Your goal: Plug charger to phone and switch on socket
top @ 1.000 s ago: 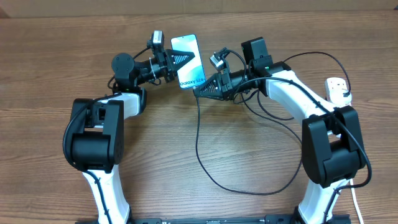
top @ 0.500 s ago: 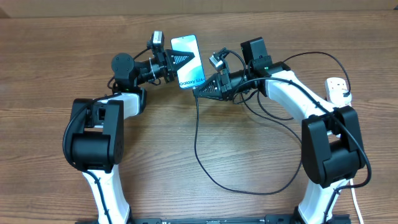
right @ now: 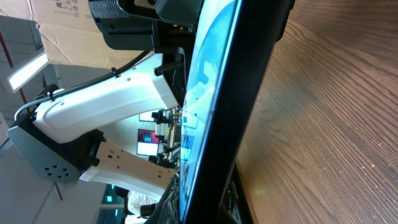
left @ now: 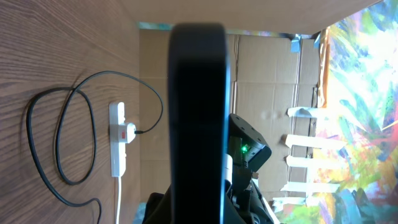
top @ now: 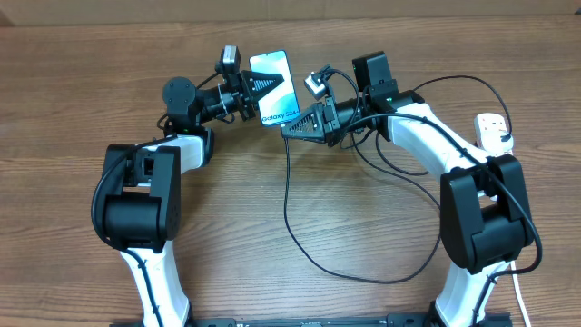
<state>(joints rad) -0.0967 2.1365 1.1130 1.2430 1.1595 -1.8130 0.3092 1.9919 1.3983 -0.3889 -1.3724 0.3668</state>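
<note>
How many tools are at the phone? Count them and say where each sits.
2. The left tool grips the phone from its left side; the right tool sits at its near right corner, where the charger ends. Neither is hidden.

Table (top: pixel 272 272): brown wood grain, seen in all three views.
Cardboard (left: pixel 267 74): flat tan sheets or boxes beyond the table's far edge, seams showing.
Colourful panel (left: pixel 364 93): brushy patches of blue, yellow, pink and green, at the right of the left wrist view.
White bars (left: pixel 305 144): pale pieces before the cardboard; what they are cannot be told.
Printed box (right: pixel 59 18): cardboard with black marks, top left of the right wrist view.
Light strip (right: pixel 26 70): bright white, tilted.
Small screen (right: pixel 148 142): lit red and white, far off.
</note>
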